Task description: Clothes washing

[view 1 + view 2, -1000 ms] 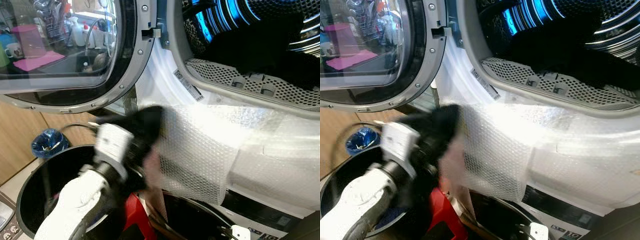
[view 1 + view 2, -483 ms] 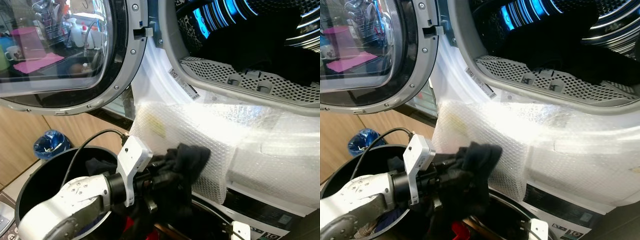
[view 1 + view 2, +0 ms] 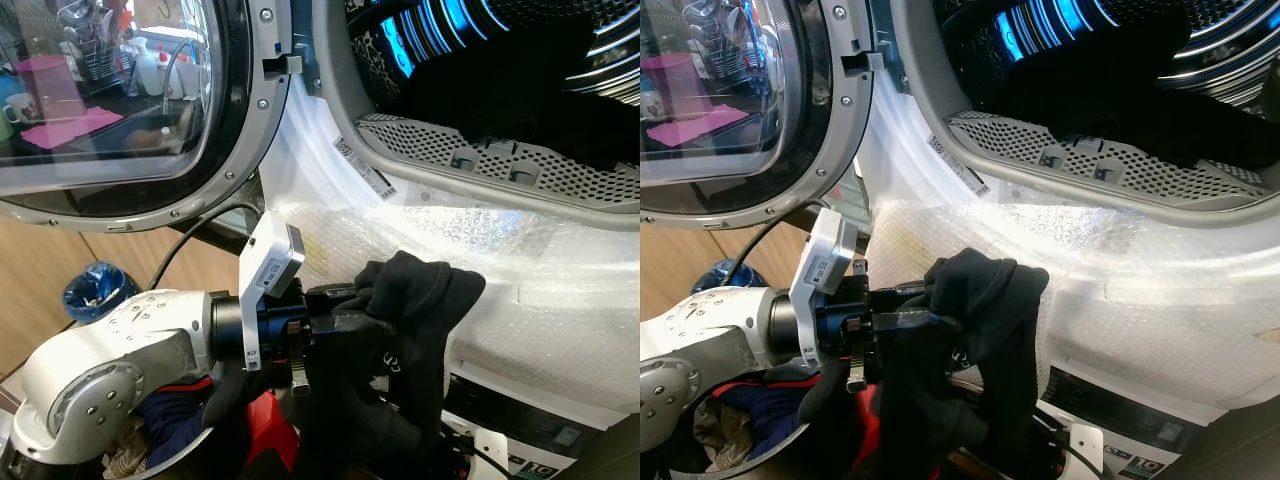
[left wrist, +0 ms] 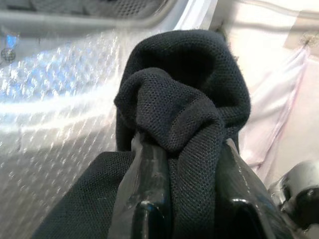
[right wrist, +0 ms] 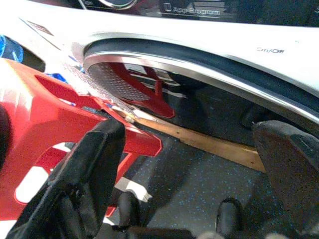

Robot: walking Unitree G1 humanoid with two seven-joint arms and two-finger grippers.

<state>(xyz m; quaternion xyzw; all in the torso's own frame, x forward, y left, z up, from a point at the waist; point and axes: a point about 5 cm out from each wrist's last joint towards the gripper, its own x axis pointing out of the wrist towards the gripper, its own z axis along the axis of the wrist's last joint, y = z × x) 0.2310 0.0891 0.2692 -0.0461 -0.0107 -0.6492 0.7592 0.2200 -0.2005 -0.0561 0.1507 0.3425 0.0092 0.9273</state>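
Higher now, left tool [image 3: 345,305] clamped on black garment [image 3: 415,300], fingertips buried in fabric below dryer opening [image 3: 500,160].

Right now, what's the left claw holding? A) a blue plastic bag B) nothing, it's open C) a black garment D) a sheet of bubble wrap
C: the left claw is clamped on a bunched black garment, lifted in front of the bubble wrap below the open drum.
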